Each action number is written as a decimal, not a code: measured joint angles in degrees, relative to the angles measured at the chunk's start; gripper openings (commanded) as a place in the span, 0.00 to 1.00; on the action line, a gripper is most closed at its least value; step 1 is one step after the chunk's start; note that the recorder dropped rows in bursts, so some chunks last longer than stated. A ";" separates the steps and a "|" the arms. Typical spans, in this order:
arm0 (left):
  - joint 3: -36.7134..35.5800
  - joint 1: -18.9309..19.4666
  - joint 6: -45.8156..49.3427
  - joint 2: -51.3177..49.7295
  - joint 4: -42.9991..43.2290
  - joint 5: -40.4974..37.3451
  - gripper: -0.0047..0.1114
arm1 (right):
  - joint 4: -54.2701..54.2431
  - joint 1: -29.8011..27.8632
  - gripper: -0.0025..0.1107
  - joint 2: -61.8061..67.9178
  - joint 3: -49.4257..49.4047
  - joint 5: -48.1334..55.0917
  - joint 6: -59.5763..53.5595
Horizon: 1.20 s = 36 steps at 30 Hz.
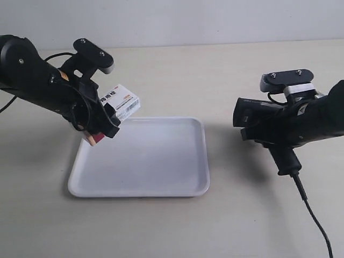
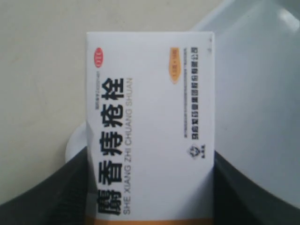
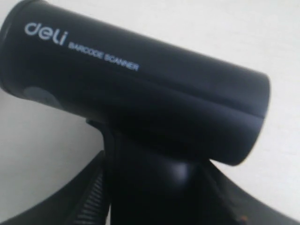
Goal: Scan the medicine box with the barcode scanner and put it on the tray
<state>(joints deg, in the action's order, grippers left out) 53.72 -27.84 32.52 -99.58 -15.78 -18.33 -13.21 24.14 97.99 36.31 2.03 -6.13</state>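
Left of the tray (image 1: 161,185), over its far-left corner: your left gripper (image 1: 102,126), fingers (image 2: 42,192) clamped on the box (image 1: 119,102), held aloft and tilted, barcode face toward the scanner (image 1: 257,115). Tray flat on the table (image 1: 226,70). Right of the tray, well apart: your right gripper (image 1: 279,131) closed around the scanner's handle, head aimed at the box, cable (image 1: 314,215) trailing over the table.

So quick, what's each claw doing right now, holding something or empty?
Left gripper: closed on the box, held above the tray's edge.
Right gripper: closed on the scanner, held off the table.
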 measured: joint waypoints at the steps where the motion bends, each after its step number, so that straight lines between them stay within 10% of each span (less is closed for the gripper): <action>1: 0.00 0.00 -0.12 0.00 -0.31 0.00 0.04 | 0.00 0.10 0.02 -0.45 0.00 0.72 -0.08; 36: 0.04 0.00 -16.28 -2.32 -4.30 -4.91 0.04 | 0.40 5.41 0.02 -2.00 -0.61 -4.86 -3.92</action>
<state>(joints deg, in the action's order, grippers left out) 53.76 -27.84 16.24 -101.91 -20.08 -23.24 -12.82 29.55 95.99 35.70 -2.82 -10.05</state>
